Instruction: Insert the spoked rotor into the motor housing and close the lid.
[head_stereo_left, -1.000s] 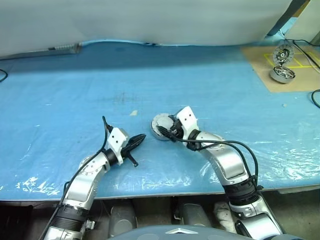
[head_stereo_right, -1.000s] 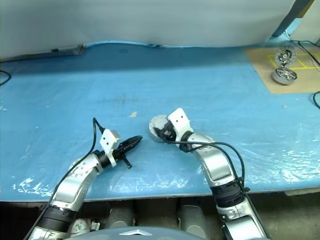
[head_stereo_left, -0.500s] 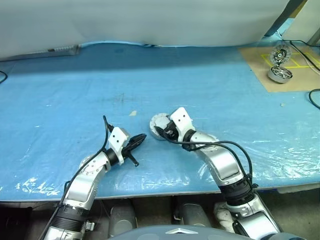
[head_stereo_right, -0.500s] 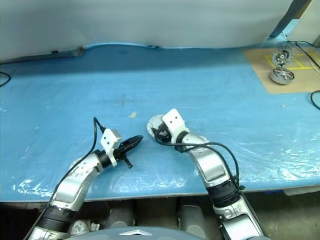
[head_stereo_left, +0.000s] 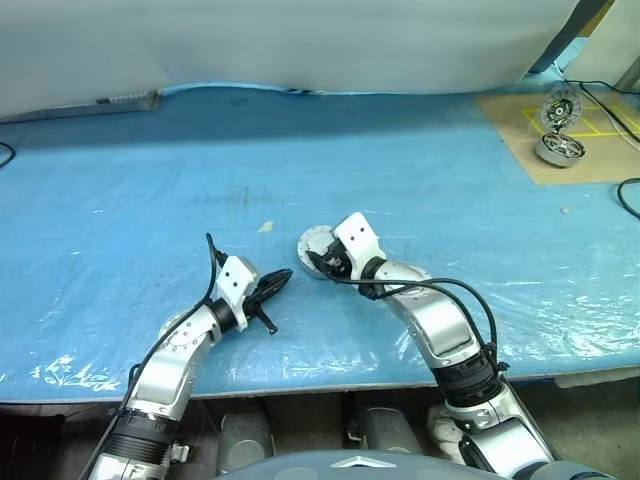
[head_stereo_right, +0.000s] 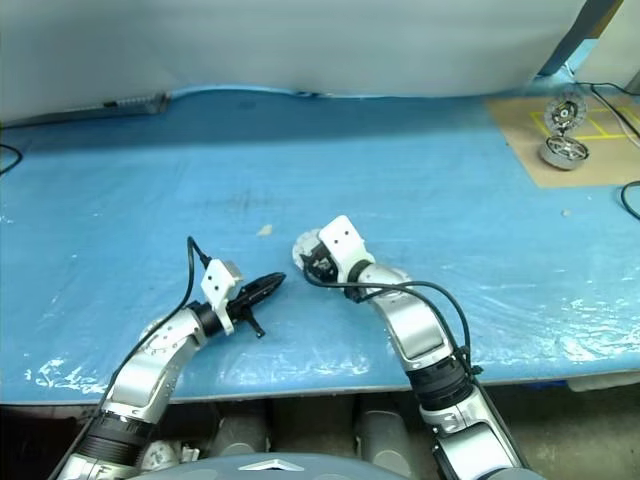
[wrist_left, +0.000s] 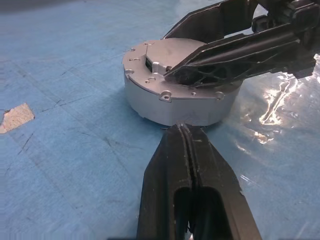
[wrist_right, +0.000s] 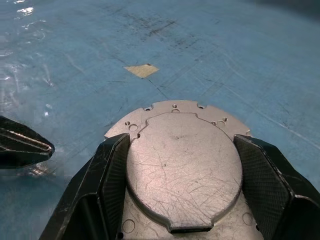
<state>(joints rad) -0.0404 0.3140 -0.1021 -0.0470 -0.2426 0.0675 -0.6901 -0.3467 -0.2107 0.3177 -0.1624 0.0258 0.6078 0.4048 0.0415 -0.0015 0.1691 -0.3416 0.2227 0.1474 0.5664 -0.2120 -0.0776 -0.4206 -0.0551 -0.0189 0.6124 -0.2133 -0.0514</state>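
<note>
Rolled slightly, right gripper (wrist_right: 180, 200) straddles the closed lid (wrist_right: 182, 165); left gripper (wrist_left: 187, 145) stays pressed together.

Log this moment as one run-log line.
lid: closed on motor housing | right gripper: jaws straddling lid | left gripper: jaws shut, empty, beside housing

The silver left arm reaches toward two o'clock, its black two-fingered left claw (head_stereo_left: 277, 279) pressed tight together. The silver right arm bends toward ten o'clock, its right claw (wrist_right: 180, 165) spread wide, one finger either side.
</note>
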